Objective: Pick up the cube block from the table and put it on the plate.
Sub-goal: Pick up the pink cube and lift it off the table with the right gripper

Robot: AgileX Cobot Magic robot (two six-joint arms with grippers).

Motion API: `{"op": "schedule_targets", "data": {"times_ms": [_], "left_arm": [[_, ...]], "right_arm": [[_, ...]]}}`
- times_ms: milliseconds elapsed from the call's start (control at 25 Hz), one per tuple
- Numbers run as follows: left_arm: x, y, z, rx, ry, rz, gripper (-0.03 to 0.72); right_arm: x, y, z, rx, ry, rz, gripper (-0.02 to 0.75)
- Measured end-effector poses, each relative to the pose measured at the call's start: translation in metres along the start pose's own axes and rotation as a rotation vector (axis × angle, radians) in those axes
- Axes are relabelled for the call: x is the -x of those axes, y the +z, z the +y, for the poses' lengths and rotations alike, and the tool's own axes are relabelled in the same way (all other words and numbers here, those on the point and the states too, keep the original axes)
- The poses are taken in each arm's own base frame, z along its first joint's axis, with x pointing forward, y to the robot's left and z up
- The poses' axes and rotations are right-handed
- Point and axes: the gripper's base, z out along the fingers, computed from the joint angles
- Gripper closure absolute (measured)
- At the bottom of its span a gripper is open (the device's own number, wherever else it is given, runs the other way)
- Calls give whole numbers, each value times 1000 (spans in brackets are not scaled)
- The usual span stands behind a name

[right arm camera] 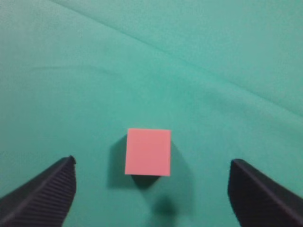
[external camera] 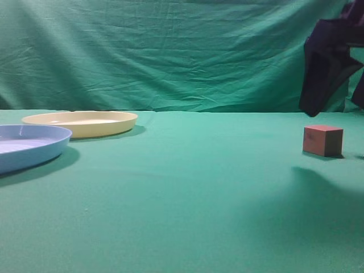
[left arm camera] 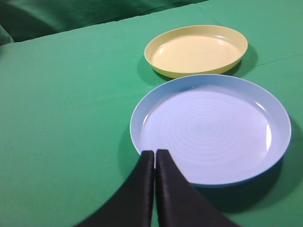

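The small reddish-brown cube block sits on the green table at the far right. In the right wrist view the cube block lies below and between the jaws of my right gripper, which is open wide and holds nothing. In the exterior view the right gripper hangs above the cube, apart from it. The pale yellow plate rests at the back left and shows empty in the left wrist view. My left gripper is shut and empty, near the blue plate's near rim.
A light blue plate stands at the left front, next to the yellow plate; it takes up the centre-right of the left wrist view. A green cloth backdrop rises behind the table.
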Motion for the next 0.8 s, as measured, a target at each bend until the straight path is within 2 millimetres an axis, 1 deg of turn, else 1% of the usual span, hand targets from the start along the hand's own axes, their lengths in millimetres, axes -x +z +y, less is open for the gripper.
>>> {"op": "schedule_targets", "data": {"times_ms": [200, 240, 360, 480, 520, 560, 680, 760, 800], "left_arm": [[0, 0, 0, 0, 0, 0, 688], [0, 0, 0, 0, 0, 0, 688], [0, 0, 0, 0, 0, 0, 688], [0, 0, 0, 0, 0, 0, 688], [0, 0, 0, 0, 0, 0, 688], [0, 0, 0, 0, 0, 0, 688], [0, 0, 0, 0, 0, 0, 688], [0, 0, 0, 0, 0, 0, 688], [0, 0, 0, 0, 0, 0, 688]], "right_arm": [[-2, 27, -4, -9, 7, 34, 93], [-3, 31, -4, -13, 8, 32, 150], [-3, 39, -6, -22, 10, 29, 251], [-5, 46, -7, -25, 12, 34, 397], [-4, 47, -7, -26, 12, 35, 464], [-2, 47, -7, -27, 12, 30, 500], [8, 46, -8, -20, 5, 23, 497], [25, 41, -7, -9, -6, 5, 497], [37, 37, -6, -7, -17, -22, 497]]}}
